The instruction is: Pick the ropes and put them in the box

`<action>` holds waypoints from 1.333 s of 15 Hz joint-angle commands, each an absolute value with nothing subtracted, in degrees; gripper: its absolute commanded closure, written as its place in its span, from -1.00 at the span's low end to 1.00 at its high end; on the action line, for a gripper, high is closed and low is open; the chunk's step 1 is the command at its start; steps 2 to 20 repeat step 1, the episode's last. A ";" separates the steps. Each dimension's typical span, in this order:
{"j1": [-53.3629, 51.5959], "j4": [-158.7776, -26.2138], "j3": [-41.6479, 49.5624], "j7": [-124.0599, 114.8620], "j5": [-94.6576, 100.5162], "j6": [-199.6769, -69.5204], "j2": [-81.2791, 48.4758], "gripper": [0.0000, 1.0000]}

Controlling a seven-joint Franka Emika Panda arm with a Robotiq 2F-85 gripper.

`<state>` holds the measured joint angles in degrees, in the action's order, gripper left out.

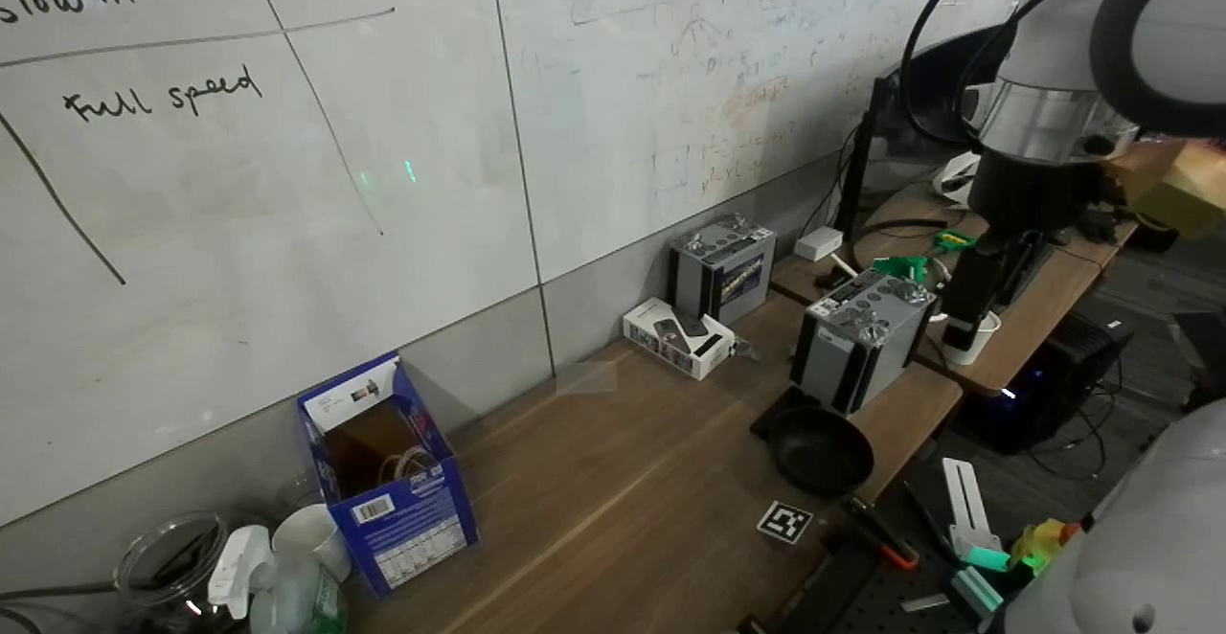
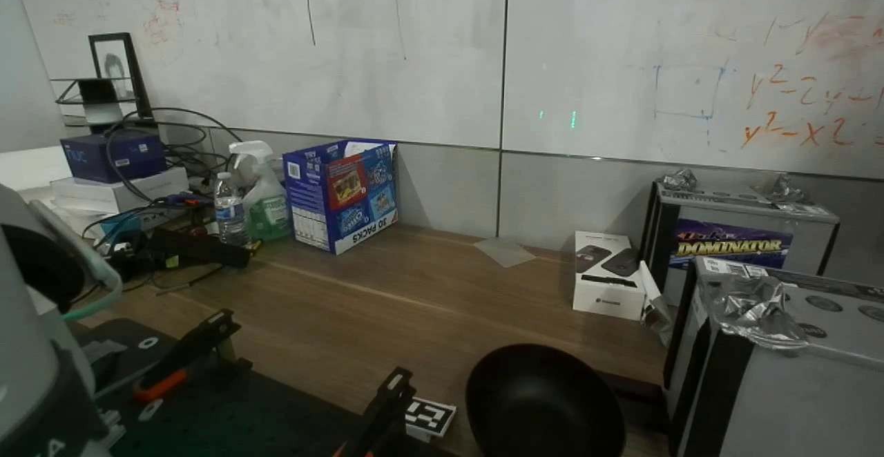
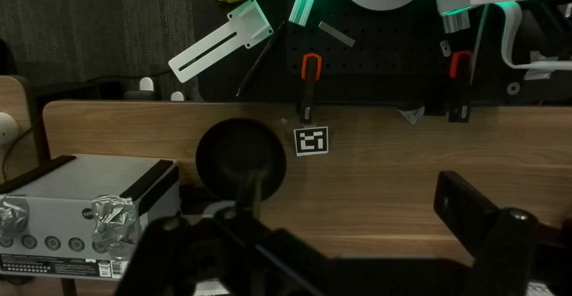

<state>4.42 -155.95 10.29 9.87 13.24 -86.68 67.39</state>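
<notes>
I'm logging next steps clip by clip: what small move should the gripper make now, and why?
Probably just a slight lift, to finish: the white ropes appear to lie inside the blue box, and the gripper stands open, holding nothing and well apart from the box, so no further grasp seems needed.
</notes>
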 commanded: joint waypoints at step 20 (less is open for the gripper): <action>4.13 -155.90 10.42 9.66 13.34 -86.55 67.38 -1.00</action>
